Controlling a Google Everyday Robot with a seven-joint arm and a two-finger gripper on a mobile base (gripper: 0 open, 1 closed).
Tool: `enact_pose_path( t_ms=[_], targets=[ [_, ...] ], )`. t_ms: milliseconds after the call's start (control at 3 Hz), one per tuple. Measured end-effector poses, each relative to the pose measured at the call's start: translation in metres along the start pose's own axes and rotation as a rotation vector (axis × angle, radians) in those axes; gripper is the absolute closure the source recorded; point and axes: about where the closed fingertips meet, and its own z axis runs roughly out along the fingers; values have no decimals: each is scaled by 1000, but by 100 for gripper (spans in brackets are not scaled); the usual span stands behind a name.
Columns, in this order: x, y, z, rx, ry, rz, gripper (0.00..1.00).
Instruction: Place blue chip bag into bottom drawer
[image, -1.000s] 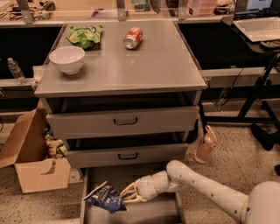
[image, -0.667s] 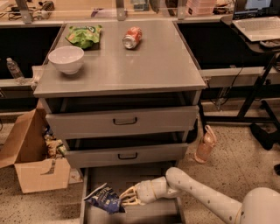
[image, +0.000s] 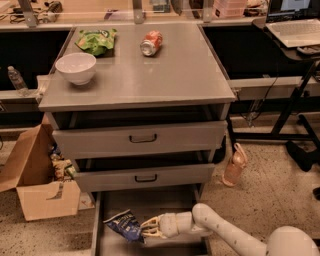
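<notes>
Grey cabinet, three drawers. The top drawer (image: 190, 136) and the middle drawer (image: 180, 174) are each pulled out a little, black handles showing. The bottom drawer (image: 150, 202) is out furthest, its flat grey floor open to view.

The arm (image: 225, 235) reaches in low from the lower right, across the drawer's front right corner. The gripper (image: 145, 230) sits over the front part of the drawer floor, pointing left. Its fingers (image: 151, 223) are drawn together, pinching the right edge of the blue chip bag (image: 122, 224).

The blue chip bag is crumpled and tilted. It hangs toward the drawer's left edge and front, its left tip reaching about to the left rail. Whether its underside touches the floor I cannot tell.

On the cabinet's top surface (image: 165, 75): a white bowl (image: 76, 67) near the left edge, a green chip bag (image: 96, 40) at the back left corner, and a red soda can (image: 151, 43) on its side near the back edge, around the middle. The bowl and the green bag lie close together, the can apart.

On the floor left of the cabinet, an open cardboard box (image: 37, 172) with odds and ends inside. On the right, a pink bottle (image: 234, 165) stands just beside the cabinet's lower corner.
</notes>
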Motion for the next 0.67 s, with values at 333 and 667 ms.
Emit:
enact_pose_path(
  t_ms=[333,667],
  targets=[
    [26,-9,3,17,11,37,100],
    [58,-21,7,2,72,98,100]
  ],
)
